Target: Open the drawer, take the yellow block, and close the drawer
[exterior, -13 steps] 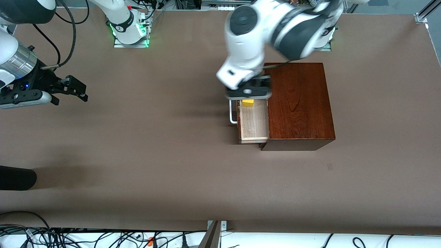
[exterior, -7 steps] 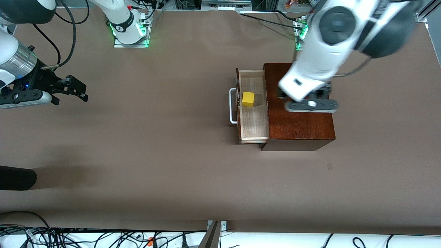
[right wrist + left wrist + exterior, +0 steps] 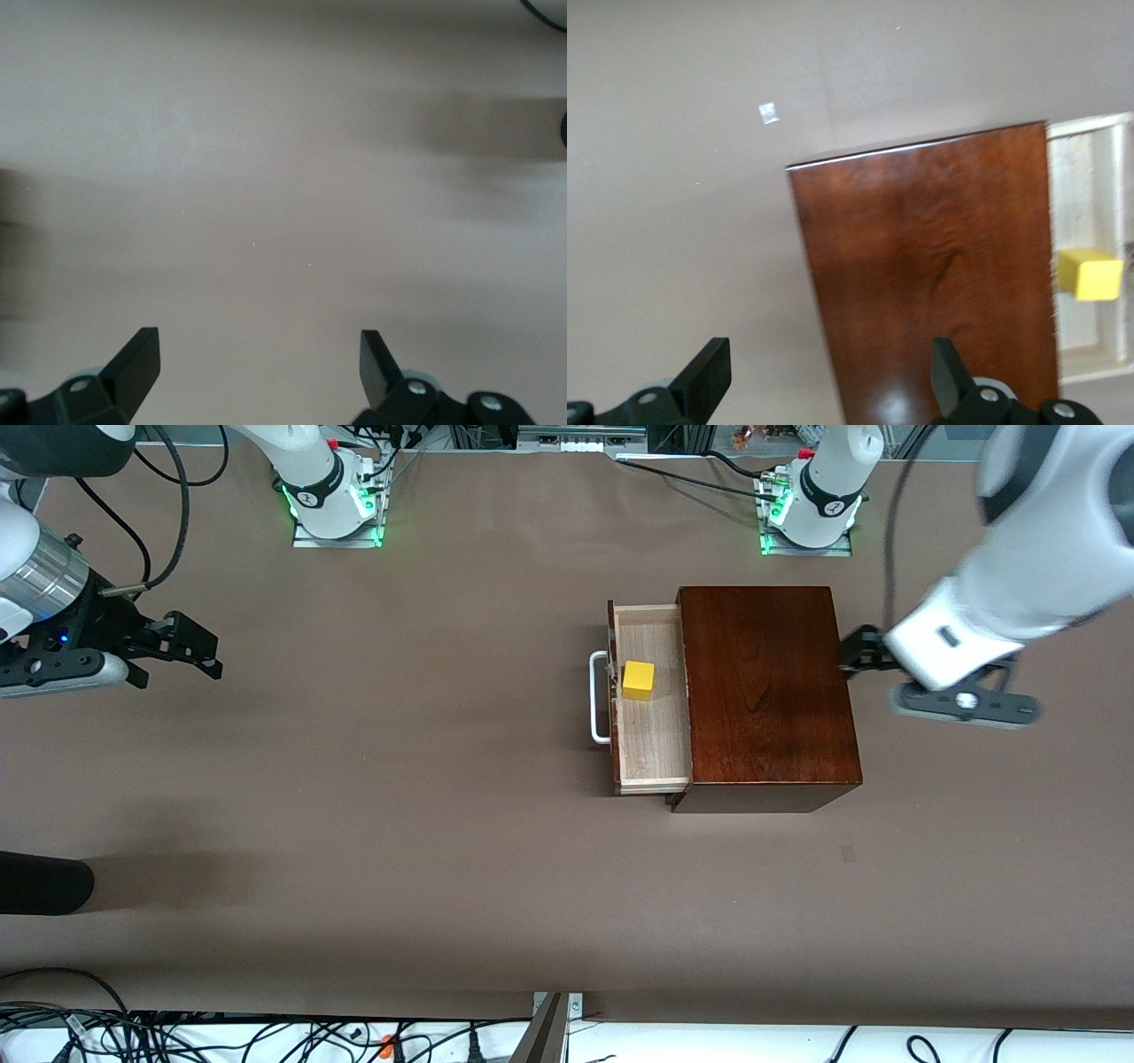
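Matte brown table (image 3: 399,797) — pale-wood drawer (image 3: 654,735), yellow cube (image 3: 638,680).

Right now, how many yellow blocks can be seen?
1. The yellow block lies in the open drawer, close to its handle end; part of the tray is hidden inside the wooden box.

I see a brown table (image 3: 399,806) carrying one dark wooden box (image 3: 766,691), just beside my left gripper (image 3: 864,651) and well apart from the right gripper (image 3: 190,646), toward the left arm's end.
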{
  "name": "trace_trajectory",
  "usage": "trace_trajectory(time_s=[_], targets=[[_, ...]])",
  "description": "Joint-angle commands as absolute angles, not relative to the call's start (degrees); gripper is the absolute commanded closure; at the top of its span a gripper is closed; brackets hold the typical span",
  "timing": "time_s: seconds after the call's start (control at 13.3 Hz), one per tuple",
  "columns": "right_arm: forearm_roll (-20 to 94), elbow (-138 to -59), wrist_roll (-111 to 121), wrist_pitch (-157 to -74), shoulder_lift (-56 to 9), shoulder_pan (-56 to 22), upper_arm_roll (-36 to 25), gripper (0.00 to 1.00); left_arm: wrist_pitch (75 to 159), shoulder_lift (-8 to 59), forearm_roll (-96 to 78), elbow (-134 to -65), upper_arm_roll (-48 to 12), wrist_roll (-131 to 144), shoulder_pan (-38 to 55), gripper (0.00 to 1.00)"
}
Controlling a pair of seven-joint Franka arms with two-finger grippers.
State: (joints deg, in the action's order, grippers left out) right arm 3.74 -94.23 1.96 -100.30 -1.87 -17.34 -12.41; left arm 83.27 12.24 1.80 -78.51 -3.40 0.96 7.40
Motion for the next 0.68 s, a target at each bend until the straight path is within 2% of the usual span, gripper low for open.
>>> trace_trajectory(time_s=[0.0, 0.23, 0.6], targets=[[3.16, -93.16, 1.93, -97.82, -1.67, -17.23, -12.48, 0.0, 89.98, 3.28, 0.53, -91.02, 0.69, -6.75, 7.21, 0.0], [0.9, -93.08, 1.41, -92.83, -0.71, -17.23, -12.13, 0.0, 97.71, -2.01, 0.97, -99.21, 1.41, -7.29, 3.61, 0.0], [0.35, -91.85, 2.11, -93.96, -1.4, -17.23, -12.39, 0.0, 96.5, -1.23, 0.97, -98.0, 1.85, -6.24, 3.25, 0.0]])
